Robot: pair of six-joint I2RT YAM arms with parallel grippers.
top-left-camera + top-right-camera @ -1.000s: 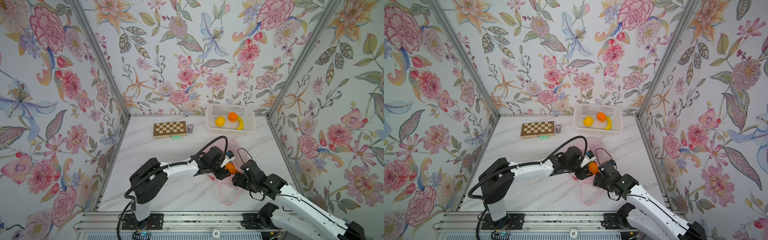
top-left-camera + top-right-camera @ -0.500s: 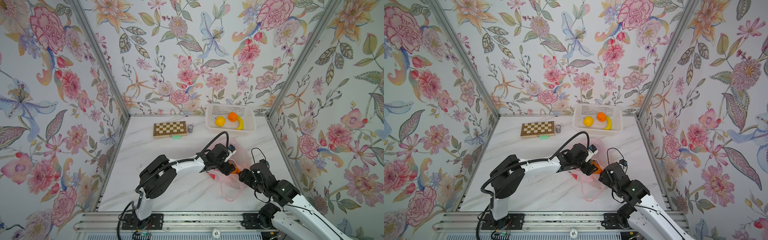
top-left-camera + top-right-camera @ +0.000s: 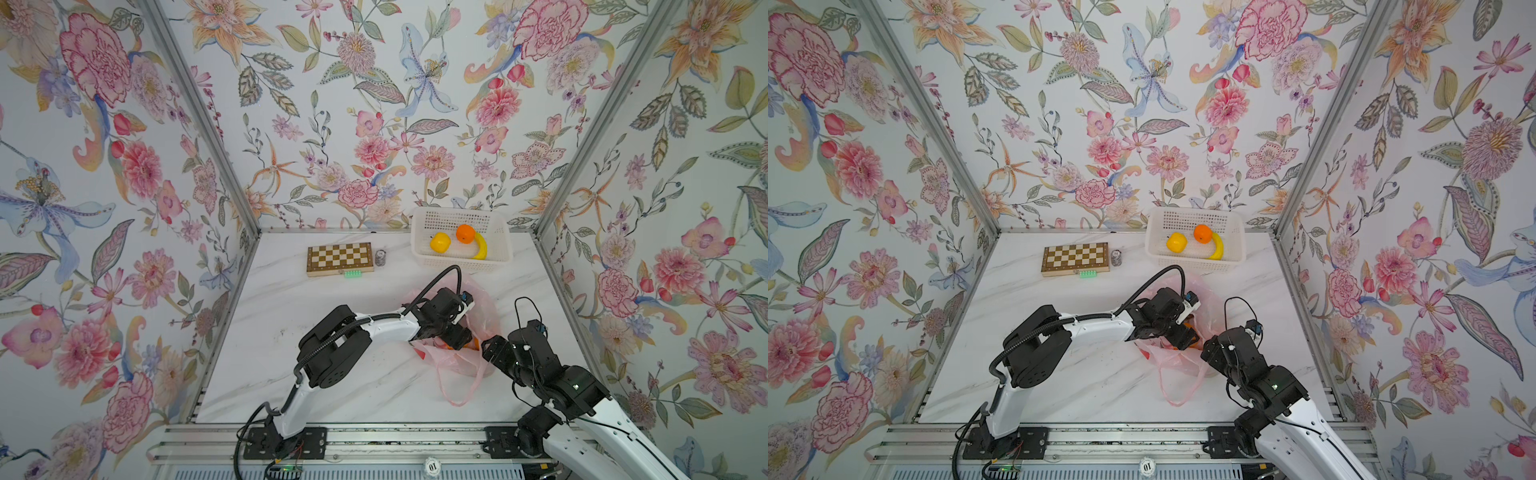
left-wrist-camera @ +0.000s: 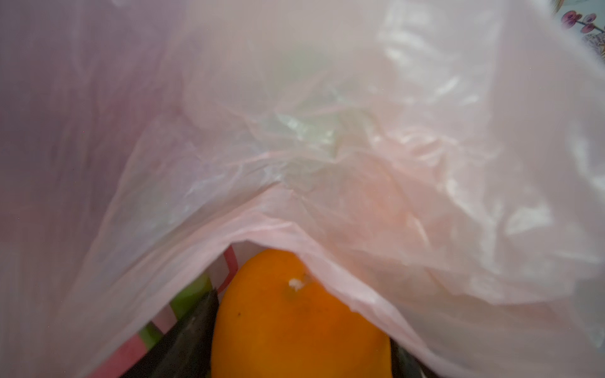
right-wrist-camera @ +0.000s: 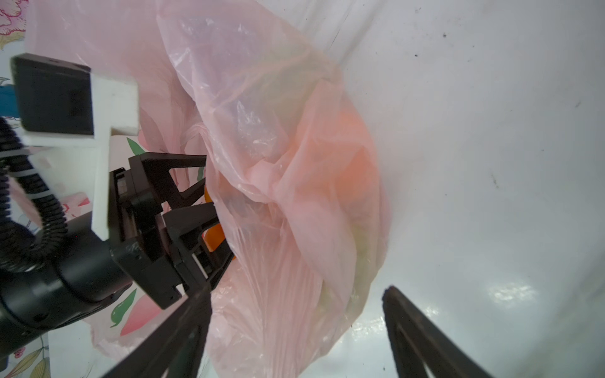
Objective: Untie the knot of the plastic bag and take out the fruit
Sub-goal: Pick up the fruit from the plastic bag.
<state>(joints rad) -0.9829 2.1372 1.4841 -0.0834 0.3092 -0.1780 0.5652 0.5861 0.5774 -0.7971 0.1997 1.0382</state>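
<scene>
Just one plastic bag [image 3: 457,362], one basket [image 3: 459,216]

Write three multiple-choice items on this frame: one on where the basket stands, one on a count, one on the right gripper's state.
1. Where does the white basket stand?
A. At the back of the table, right of the chessboard
B. At the table's near edge
C. On top of the chessboard

2. How many pieces lie in the basket?
A. Two
B. Three
C. Five

3. How does the right gripper stand?
A. Shut tight on nothing
B. Shut on a cup
C. Open, holding nothing

Answers:
1 A: both top views show it by the back wall, beside the board.
2 B: a yellow round fruit, an orange and a banana.
3 C: the right wrist view shows its fingers wide apart, clamped on nothing.
</scene>
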